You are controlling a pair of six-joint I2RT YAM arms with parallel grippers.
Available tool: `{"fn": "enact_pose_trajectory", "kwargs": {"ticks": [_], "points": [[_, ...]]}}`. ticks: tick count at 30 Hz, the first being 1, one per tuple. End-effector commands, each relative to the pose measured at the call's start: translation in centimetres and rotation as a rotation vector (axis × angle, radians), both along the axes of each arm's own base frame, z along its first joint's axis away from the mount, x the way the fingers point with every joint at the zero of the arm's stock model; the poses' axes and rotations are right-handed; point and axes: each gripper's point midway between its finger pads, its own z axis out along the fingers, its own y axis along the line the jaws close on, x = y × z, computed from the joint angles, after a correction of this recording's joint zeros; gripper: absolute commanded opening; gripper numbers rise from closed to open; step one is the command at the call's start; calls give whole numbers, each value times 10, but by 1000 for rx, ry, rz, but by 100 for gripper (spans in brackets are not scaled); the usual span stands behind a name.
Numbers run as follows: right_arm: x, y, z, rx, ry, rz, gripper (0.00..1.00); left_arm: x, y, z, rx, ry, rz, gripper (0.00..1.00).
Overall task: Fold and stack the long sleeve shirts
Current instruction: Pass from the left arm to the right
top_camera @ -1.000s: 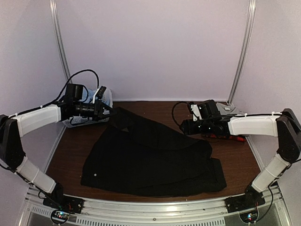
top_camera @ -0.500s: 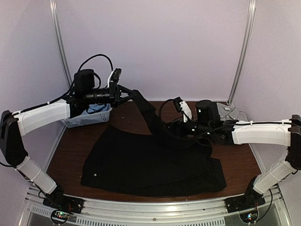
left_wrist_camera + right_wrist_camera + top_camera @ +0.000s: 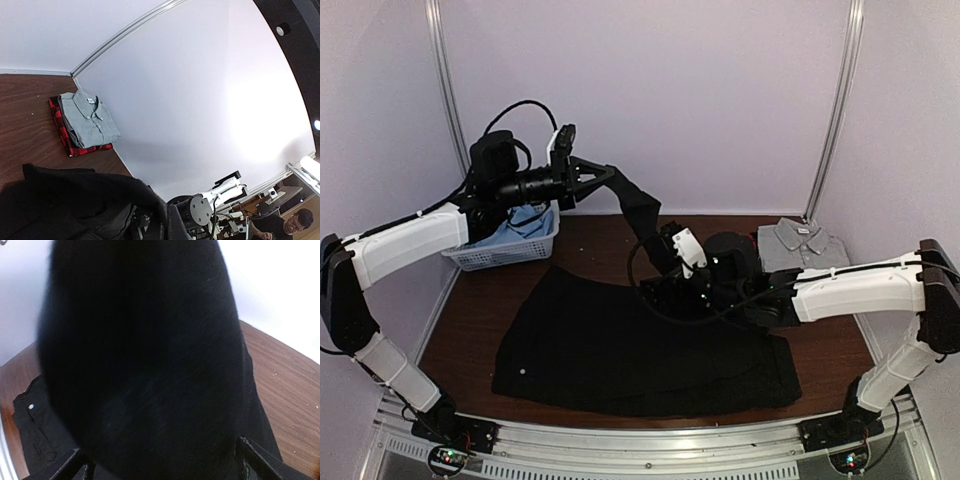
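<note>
1. Basket (image 3: 485,258), back-left of the black shirt (image 3: 620,350), has the blue shirt (image 3: 525,218) in it. My left arm reaches across above it, so dropping low could knock it.
2. My left gripper (image 3: 598,177) is up above the black shirt's back-left edge, clamped on the sleeve (image 3: 638,215). The pinch looks to be right at the cloth edge. If I pull further it may slip out, or drag the flat body out of square.
3. My right gripper (image 3: 660,272) is over the black shirt's back middle. Its fingers (image 3: 247,455) are spread wide with sleeve cloth between them, not pinched. That wrist view is nearly all black, so closing here could grab bunched layers, or the body too.
4. Grey shirt (image 3: 800,240) sits folded on the plaid shirt (image 3: 67,142), back-right of the black shirt. A wide swing of my right arm could shove that stack.
</note>
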Motion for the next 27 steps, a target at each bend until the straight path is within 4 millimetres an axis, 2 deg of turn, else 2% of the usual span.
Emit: {"fn": "enact_pose_trajectory", "kwargs": {"ticks": [1, 5, 8, 12, 14, 20, 22, 24, 25, 27], "points": [[29, -15, 21, -72, -102, -183, 93, -8, 3, 27, -55, -57, -3, 0], [38, -20, 25, -122, -133, -234, 77, -10, 4, 23, -46, -52, -2, 0], [36, -22, 27, -135, -138, -225, 60, -7, 2, 12, -18, -40, 0, 0], [26, -35, 31, -154, -118, -214, 17, -12, 0, -3, 18, -47, -32, 0], [14, -42, 41, -129, -108, -183, 2, -16, 0, -11, 76, -82, -34, 0], [-23, -57, 53, -119, -32, -55, 0, -28, 9, -50, 269, -161, -31, 2], [-31, -63, 52, -127, -8, -32, 0, -35, 14, -61, 309, -196, -42, 11], [-37, -67, 48, -135, 21, -18, 0, -37, 21, -74, 373, -239, -29, 25], [-41, -68, 46, -133, 36, -5, 0, -34, 26, -81, 416, -251, -6, 33], [-46, -71, 41, -126, 64, 14, 0, -24, 37, -96, 520, -281, 62, 40]]}}
